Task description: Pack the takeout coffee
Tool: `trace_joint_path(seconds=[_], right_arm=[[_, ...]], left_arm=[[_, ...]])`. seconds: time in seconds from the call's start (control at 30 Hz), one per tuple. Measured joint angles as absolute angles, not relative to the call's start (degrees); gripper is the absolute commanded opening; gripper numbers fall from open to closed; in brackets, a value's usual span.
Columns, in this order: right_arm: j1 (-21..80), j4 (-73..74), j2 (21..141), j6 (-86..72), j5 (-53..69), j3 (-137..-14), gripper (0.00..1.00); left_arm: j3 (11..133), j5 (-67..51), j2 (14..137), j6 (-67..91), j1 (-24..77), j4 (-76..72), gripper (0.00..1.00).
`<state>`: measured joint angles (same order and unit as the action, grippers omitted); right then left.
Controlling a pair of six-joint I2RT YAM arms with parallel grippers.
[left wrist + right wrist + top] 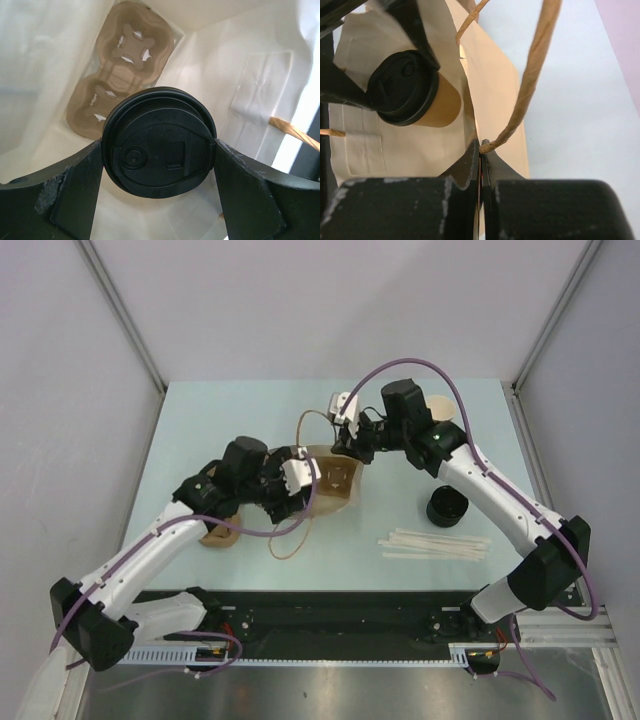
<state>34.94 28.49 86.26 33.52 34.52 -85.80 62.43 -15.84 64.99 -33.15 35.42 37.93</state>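
Well, my left hand (158,146) is spread wide with both fingers (75,195) pressed against opposite sides of the lid (159,165), so I have the coffee (442,102) clamped between them. The lid faces back toward my wrist and the tan cup points away from it, into the mouth of the bag (495,100). White lining surrounds the coffee on every side I can see. Beyond it, at the far end of the bag, lies a brown carrier (125,60) with two cross-cut pockets; the coffee is held clear of it, seated in neither pocket. My right hand (480,147) is closed all the way, its two fingers pinched flat together on the bag's rim just where a twine handle (530,85) meets the paper. That handle rises away from my fingertips and out of view. From this hand the coffee lies just inside the rim, to the left past my fingertips, with my left fingers dark on either side of its lid. From above, my two hands meet at the bag, with the left one on its near side. A stack of black lids (447,508) and a row of pale sticks (435,543) lie beside my right forearm, well apart from the bag. A second brown carrier (220,533) lies under my left forearm.
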Motion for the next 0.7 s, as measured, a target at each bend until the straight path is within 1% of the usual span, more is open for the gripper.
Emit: trace_joint_path(seconds=[0.13, 0.23, 0.47, 0.7], right_arm=[[36.2, 26.2, 85.9, 32.4, 32.3, -84.2, 0.0], [37.1, 25.3, 85.6, 31.7, 31.4, -83.5, 0.0], [40.4, 24.6, 83.0, 31.5, 30.0, -81.3, 0.0], [41.8, 23.8, 81.8, 31.2, 28.9, -81.2, 0.0]], left_arm=[[56.2, -13.8, 61.4, -35.3, 37.2, 33.0, 0.41], [53.8, -12.1, 60.7, -36.7, 38.5, 29.1, 0.42], [51.0, -9.4, 60.7, -39.9, 41.0, 19.7, 0.41], [49.6, -10.1, 60.7, -44.0, 42.1, 15.3, 0.41]])
